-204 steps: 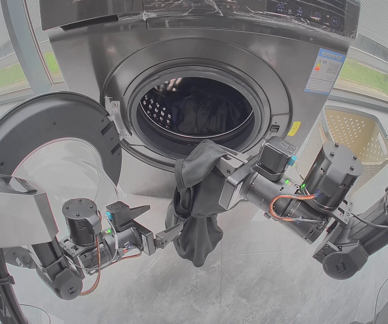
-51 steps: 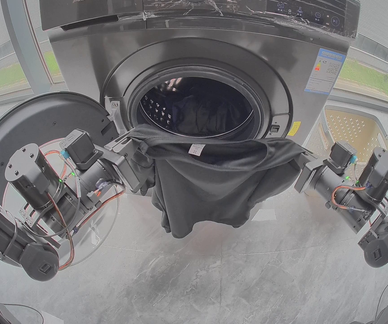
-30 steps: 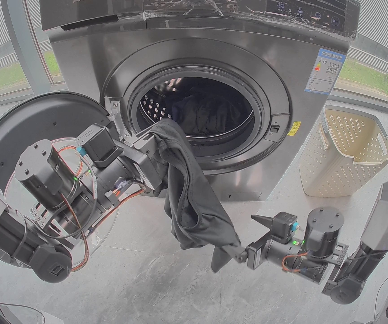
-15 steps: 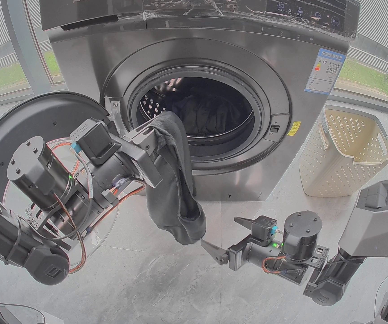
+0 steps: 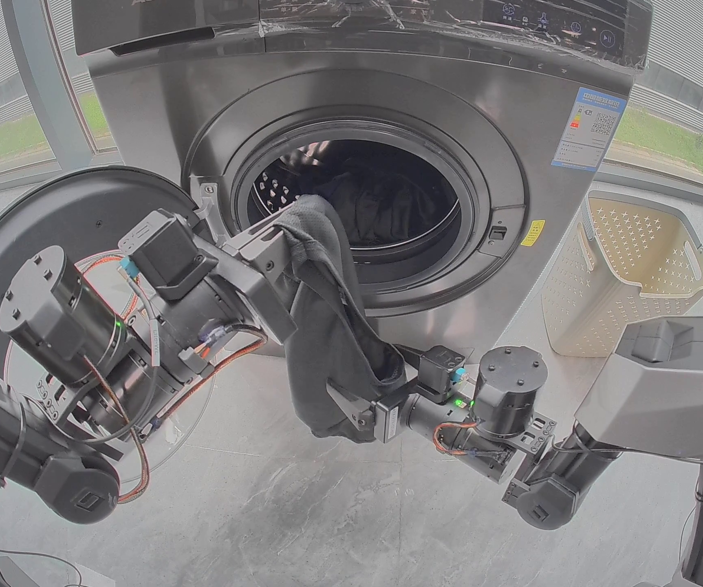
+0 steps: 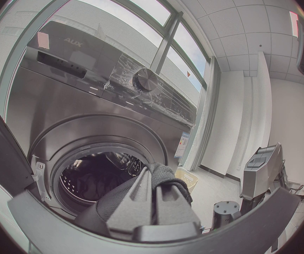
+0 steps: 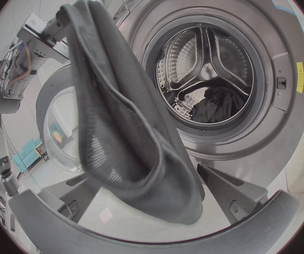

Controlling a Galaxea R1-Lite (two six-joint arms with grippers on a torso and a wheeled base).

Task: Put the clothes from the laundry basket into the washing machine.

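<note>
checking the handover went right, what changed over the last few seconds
The right gripper let go of the lower end of the dark garment, drew back, then came up again and now stands open around the hanging end. The left gripper is now shut on the top end beside the drum opening. The washing machine, laundry basket and clothes in the drum are as before.
</note>
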